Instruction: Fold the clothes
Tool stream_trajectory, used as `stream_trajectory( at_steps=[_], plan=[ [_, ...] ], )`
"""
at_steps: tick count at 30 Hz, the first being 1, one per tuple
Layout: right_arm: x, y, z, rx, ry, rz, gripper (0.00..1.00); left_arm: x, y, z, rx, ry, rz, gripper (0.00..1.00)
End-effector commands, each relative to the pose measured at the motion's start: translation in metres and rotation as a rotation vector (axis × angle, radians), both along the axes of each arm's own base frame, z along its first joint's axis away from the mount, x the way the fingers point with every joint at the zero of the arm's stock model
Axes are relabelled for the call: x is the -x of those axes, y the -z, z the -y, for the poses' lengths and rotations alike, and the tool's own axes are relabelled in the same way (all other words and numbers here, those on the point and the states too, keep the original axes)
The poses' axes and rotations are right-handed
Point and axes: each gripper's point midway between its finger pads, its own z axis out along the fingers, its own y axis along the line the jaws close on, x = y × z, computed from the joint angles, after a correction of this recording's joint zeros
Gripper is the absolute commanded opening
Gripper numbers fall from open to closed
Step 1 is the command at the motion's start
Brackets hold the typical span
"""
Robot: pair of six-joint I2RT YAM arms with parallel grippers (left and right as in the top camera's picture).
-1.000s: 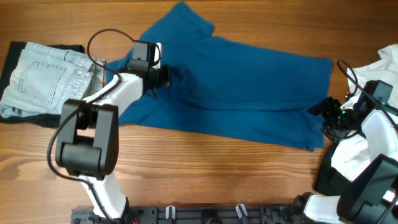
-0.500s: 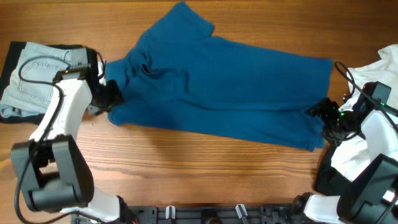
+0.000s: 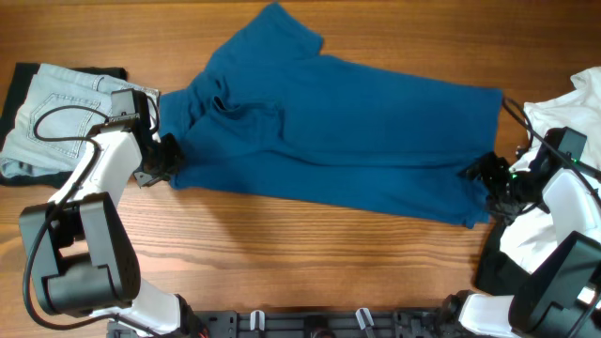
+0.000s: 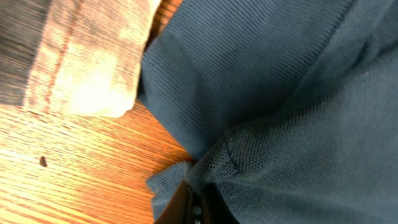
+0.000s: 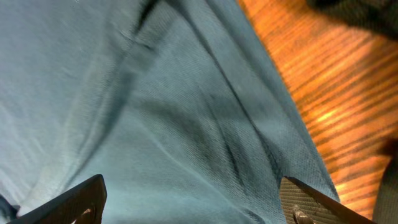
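We find the blue shirt (image 3: 347,131) spread flat on the table (image 3: 282,244). At the shirt's left edge, the left gripper (image 3: 167,158) pinches the fabric, fingers pressed together. At the shirt's right hem, the right gripper (image 3: 481,175) stands with fingers spread over the cloth. Folded jeans (image 3: 66,113) lie just left of the shirt.

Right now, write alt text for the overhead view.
A large deep-blue short-sleeved fabric shirt lies spread across a brown wooden table, the left gripper pinching its left edge and the right gripper open at its right edge. Pale denim jeans lie far left, white cloth far right.
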Motion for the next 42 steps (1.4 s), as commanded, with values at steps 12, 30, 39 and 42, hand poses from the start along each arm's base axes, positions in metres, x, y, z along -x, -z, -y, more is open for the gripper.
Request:
stream_trajectory(
  at_steps=[12, 30, 39, 42],
  plan=[
    [0.041, 0.046, -0.003, 0.045, 0.044, -0.112, 0.94, 0.004, 0.004, -0.016, -0.05, -0.039, -0.018, 0.04],
    [0.062, 0.057, 0.012, 0.134, 0.173, -0.214, 0.41, 0.012, 0.006, -0.016, -0.053, -0.04, -0.05, 0.04],
    [-0.013, -0.017, -0.004, -0.022, -0.101, 0.172, 0.67, 0.014, -0.015, 0.008, 0.068, 0.053, -0.026, 0.26],
    [-0.032, -0.052, -0.018, -0.079, -0.14, 0.327, 0.71, -0.002, -0.048, 0.018, 0.107, 0.085, 0.086, 0.36]
  ],
)
